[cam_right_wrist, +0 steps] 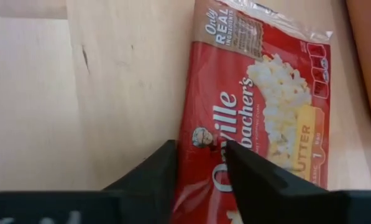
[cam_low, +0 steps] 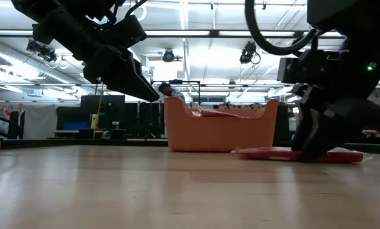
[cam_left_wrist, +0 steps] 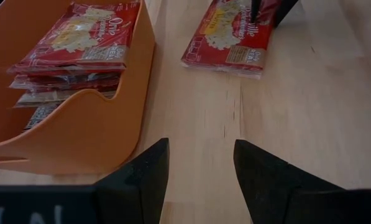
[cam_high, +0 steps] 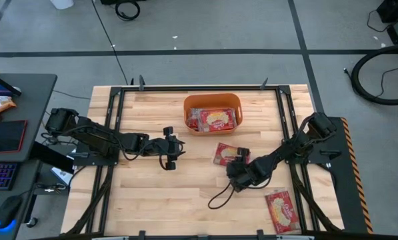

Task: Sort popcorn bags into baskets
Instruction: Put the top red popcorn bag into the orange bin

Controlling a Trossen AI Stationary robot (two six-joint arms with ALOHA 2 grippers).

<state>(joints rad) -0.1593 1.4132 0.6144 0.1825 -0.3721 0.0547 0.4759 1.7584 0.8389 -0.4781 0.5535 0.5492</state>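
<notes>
Right now the right pincer (cam_high: 237, 159), lower centre, is closing on one edge of a popcorn bag (cam_high: 225, 153) lying flat on the desk (cam_high: 185, 193); if held so thinly, it might slip free before reaching the basket (cam_high: 212, 100) above. Left pincer (cam_high: 172, 155) waits apart.

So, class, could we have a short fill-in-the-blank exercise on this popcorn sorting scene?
1. The basket on the table is coloured ____.
2. The right hand has its fingers at the edge of a popcorn bag that lies ____ the basket.
3. Counting loose bags on the wood in the high view, there are ____.
4. The left hand holds ____.

Missing words: orange; outside; two; nothing
</notes>
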